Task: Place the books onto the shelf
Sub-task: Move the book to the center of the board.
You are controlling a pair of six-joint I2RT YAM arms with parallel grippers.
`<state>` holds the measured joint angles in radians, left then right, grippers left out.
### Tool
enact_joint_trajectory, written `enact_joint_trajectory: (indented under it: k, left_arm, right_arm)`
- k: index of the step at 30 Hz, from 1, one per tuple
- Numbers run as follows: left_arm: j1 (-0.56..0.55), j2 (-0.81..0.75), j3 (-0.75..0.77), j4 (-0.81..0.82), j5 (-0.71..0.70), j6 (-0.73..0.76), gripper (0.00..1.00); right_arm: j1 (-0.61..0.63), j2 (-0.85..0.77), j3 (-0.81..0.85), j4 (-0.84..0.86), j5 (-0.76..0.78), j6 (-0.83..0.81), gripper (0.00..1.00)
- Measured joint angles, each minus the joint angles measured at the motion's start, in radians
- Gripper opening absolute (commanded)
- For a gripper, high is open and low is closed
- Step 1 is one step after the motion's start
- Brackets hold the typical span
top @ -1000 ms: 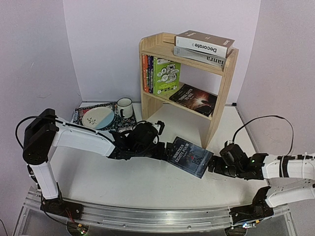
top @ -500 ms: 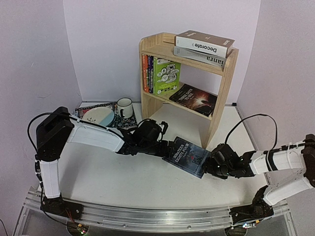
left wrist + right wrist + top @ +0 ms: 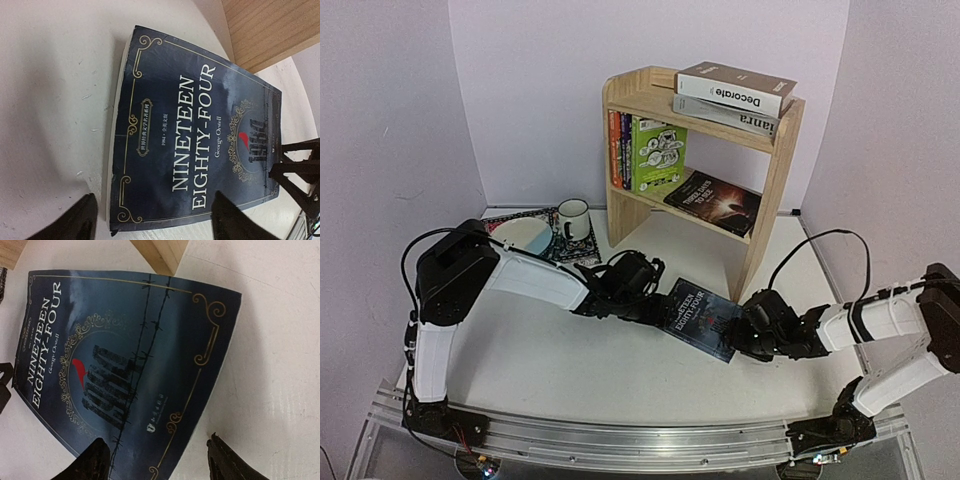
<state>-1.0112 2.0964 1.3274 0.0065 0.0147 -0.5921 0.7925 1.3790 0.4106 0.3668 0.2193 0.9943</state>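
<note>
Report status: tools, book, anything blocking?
Left tool, right tool open, one at each end of Nineteen Eighty-Four book. Book flat on table. Shelf side panel close behind it.

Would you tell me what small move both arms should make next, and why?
Probably ease both grippers down and inward onto the ends of Nineteen Eighty-Four: it lies flat on the table, the left gripper and right gripper sit open at its opposite short edges, and neither grips it yet.
</note>
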Motion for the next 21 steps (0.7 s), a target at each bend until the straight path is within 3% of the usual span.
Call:
enact_joint_trajectory:
  k: [3,6,11,21]
  left_arm:
    - [0.002,0.004,0.003,-0.006,0.018,0.013,0.57]
    - [0.006,0.006,0.009,-0.016,0.033,0.017,0.53]
    - [0.018,0.007,0.008,-0.023,0.046,0.015,0.52]
    - [0.021,-0.085,-0.121,-0.016,0.051,-0.016,0.52]
  right_arm:
    - [0.000,0.013,0.004,0.022,-0.018,-0.003,0.60]
    - [-0.001,0.020,0.009,0.023,-0.036,-0.009,0.56]
    - [-0.007,0.020,0.009,0.021,-0.054,-0.010,0.49]
    - [0.051,0.051,0.031,0.030,-0.076,-0.014,0.50]
